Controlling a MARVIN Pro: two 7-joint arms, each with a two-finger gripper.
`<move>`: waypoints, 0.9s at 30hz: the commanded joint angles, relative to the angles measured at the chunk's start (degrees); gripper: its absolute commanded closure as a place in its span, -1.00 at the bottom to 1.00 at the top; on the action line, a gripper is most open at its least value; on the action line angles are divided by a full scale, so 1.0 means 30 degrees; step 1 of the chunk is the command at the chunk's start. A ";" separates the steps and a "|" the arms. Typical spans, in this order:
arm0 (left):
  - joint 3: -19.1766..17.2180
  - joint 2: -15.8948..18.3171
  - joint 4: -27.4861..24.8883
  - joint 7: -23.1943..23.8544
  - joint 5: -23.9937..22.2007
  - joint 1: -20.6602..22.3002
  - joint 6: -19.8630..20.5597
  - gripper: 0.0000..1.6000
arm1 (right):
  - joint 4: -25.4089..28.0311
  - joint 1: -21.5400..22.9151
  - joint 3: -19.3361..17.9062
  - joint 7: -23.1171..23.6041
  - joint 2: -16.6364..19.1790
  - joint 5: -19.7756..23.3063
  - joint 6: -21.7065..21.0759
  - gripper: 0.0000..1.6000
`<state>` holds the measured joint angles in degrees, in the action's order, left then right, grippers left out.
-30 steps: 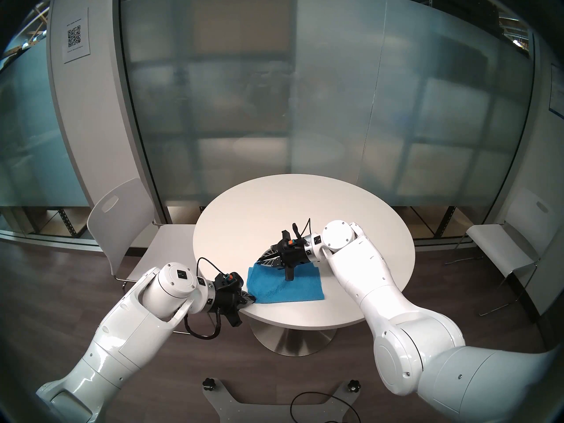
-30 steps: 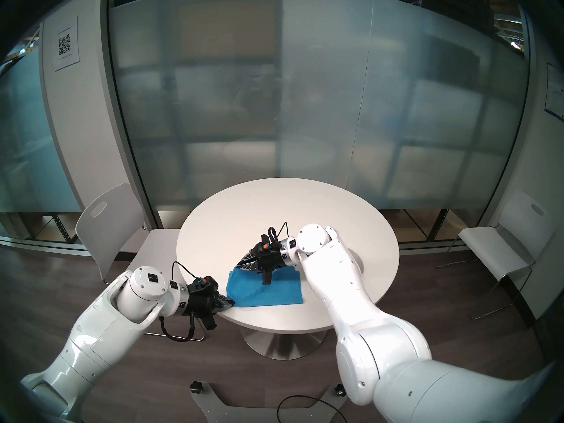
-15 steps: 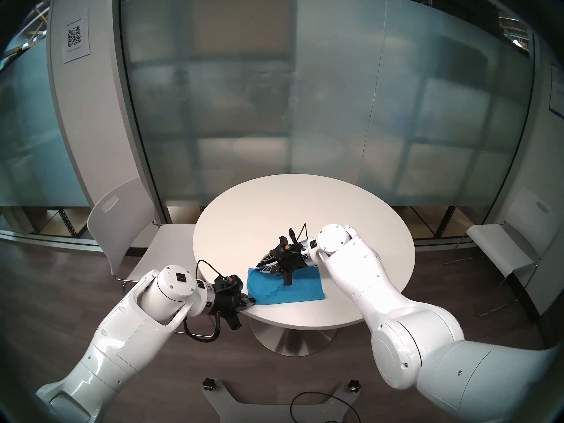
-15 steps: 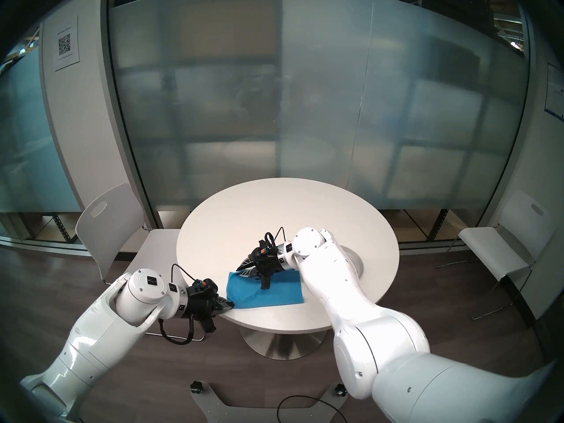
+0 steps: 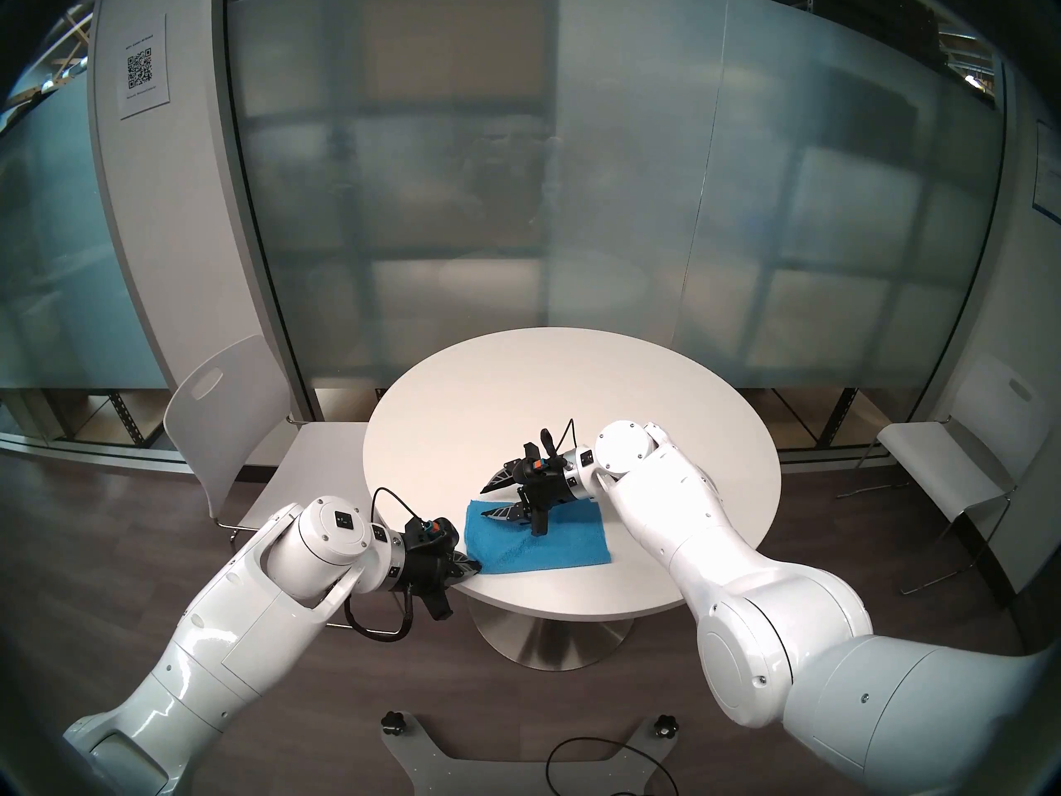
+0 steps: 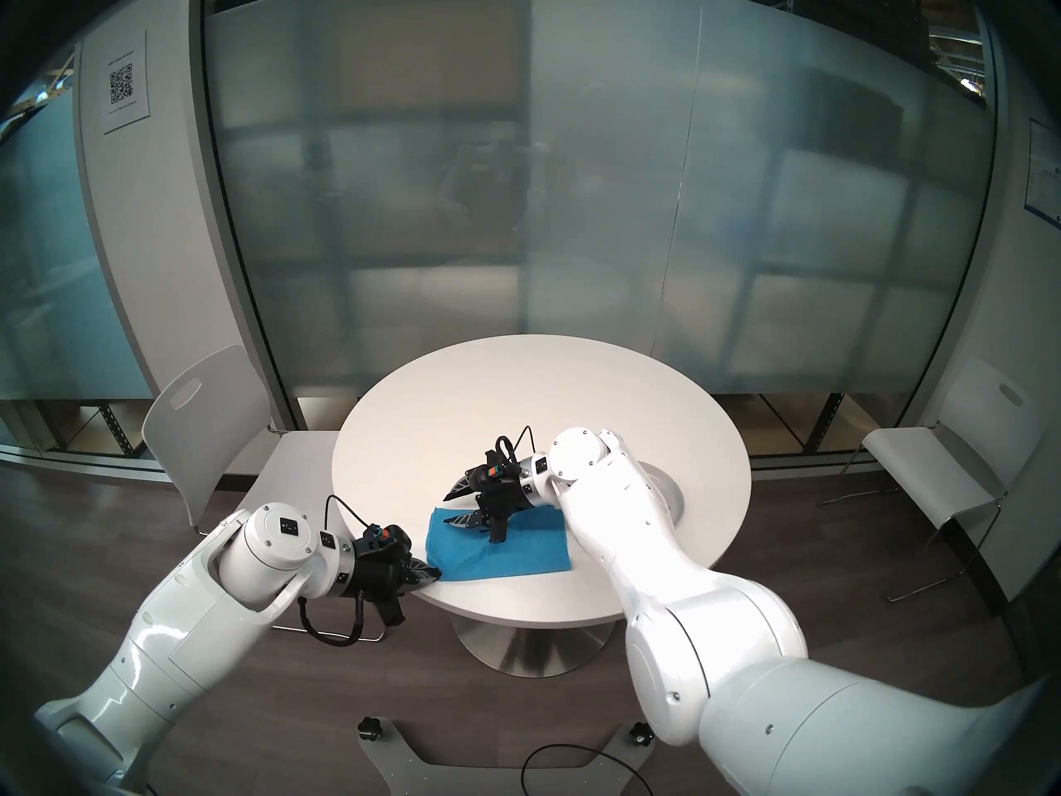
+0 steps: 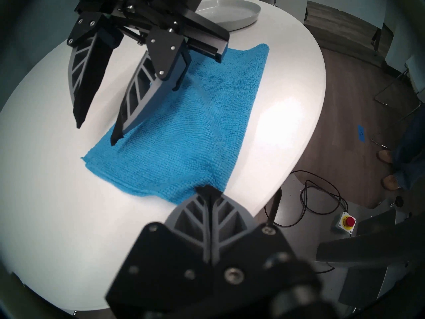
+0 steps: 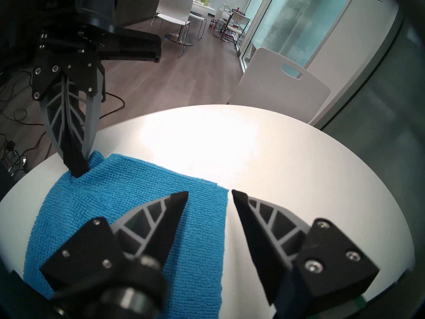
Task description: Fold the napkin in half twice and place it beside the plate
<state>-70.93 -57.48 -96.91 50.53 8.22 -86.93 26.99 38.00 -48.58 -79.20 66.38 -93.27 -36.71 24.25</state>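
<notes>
The grey plate (image 7: 239,14) is a shallow round dish with a low raised rim, matte, and nothing lies in its visible part; it sits at the right side of the round white table (image 5: 517,387), far of the cloth, and from the head views the right arm hides most of it, leaving only a sliver of rim (image 6: 669,490). The blue napkin (image 5: 545,539) is a looped terry microfibre cloth, folded into a rectangle with doubled layers showing along its left edge, lying flat on the near part of the table, apart from the plate. The left gripper (image 7: 208,192) is clenched on the napkin's near left corner at the table's edge, its ribbed grey fingers with black pads pressed together over the cloth. The right gripper (image 8: 209,193) is released, its two pointed fingers spread above the napkin's far left corner, one fingertip (image 7: 114,136) low over the cloth; whether it touches is unclear. A white chair (image 5: 229,416) stands left of the table before frosted glass, which blurs whatever is behind.
</notes>
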 commanded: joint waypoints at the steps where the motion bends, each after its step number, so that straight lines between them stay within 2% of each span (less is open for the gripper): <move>1: 0.0602 -0.0078 0.0716 0.0155 0.0353 0.0262 0.0074 1.00 | 0.0623 0.0277 -0.0523 -0.0131 -0.0002 0.0434 -0.0210 -0.36; 10: 0.0271 -0.0085 0.0601 0.0123 0.0067 0.0196 0.0239 1.00 | 0.1344 0.0679 -0.1866 0.0034 0.0344 0.1153 -0.0685 -0.38; 16: -0.0490 -0.0127 0.0205 0.0109 -0.0518 0.0048 0.0439 1.00 | 0.3167 -0.0134 -0.3020 0.1083 0.0720 0.2159 -0.1461 -0.40; 21: -0.1147 -0.0337 -0.0215 -0.0121 -0.1079 -0.0011 0.0594 1.00 | 0.4276 -0.0744 -0.4020 0.2532 0.0940 0.3166 -0.2268 -0.40; 23: -0.1537 -0.0586 -0.0291 -0.0478 -0.1366 -0.0180 0.0452 1.00 | 0.5982 -0.1745 -0.4588 0.2868 0.0987 0.3513 -0.3337 -0.40; 24: -0.1687 -0.0777 -0.0359 -0.0590 -0.1504 -0.0123 0.0462 1.00 | 0.5275 -0.1435 -0.4864 0.2916 0.1006 0.3790 -0.3234 -0.40; 27: -0.2067 -0.1182 -0.0697 -0.0858 -0.1836 -0.0003 0.0604 1.00 | 0.6098 -0.1969 -0.5465 0.3157 0.1045 0.4118 -0.3965 -0.50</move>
<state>-74.33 -58.52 -96.53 49.55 5.09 -87.37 28.81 50.38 -51.58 -91.92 74.11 -90.30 -28.14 16.34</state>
